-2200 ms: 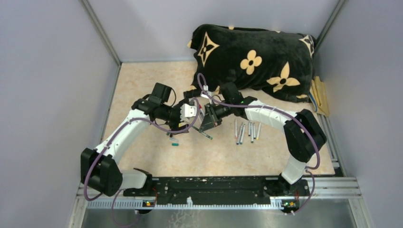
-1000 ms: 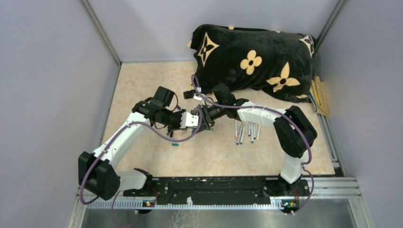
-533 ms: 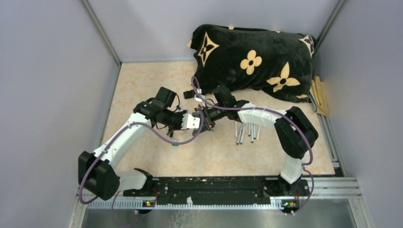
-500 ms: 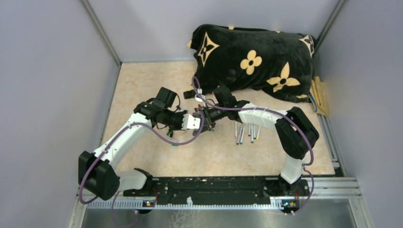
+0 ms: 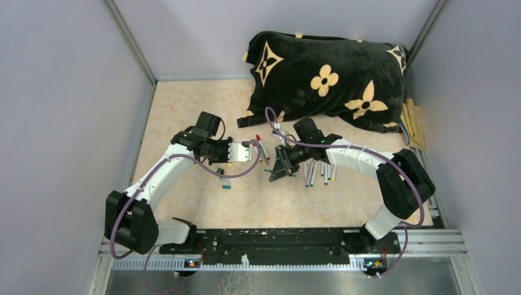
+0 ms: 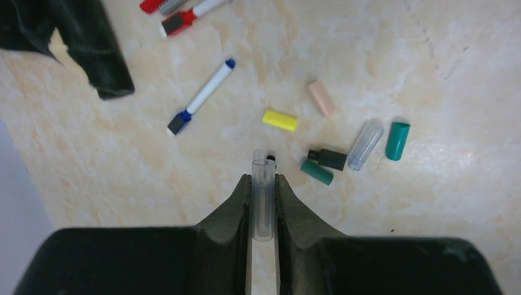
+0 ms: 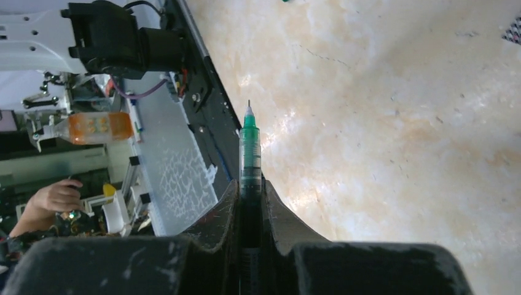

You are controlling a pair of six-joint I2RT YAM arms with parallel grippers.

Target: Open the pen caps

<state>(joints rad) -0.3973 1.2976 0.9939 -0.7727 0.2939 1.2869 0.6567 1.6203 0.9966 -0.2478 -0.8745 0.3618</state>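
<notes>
Your left claw [image 6: 263, 179] is clamped on a clear cap [image 6: 263, 212], which runs straight out along the fingers toward the top of the left wrist view. Your right claw [image 7: 250, 184] is clamped on a green pen [image 7: 249, 144] whose bare tip points up the right wrist frame, so this pen reads as opened. In the overhead view the two claws sit near the middle of the table [image 5: 184, 104] with a gap between them. The next move likely turns on the row of pens [image 5: 319, 171]. It lies just right of the right claw in the overhead view, below the pillow [image 5: 329, 74], with the long axes running roughly top to bottom of the frame. The right arm is plainly the nearer one, and the left is well apart from the row. You will probably want to empty both claws first. The loose caps [image 6: 328, 158] lie on the table ahead and to the right of the left claw, centre right in its wrist view. Whether the pens in the row are capped is too small to tell.
</notes>
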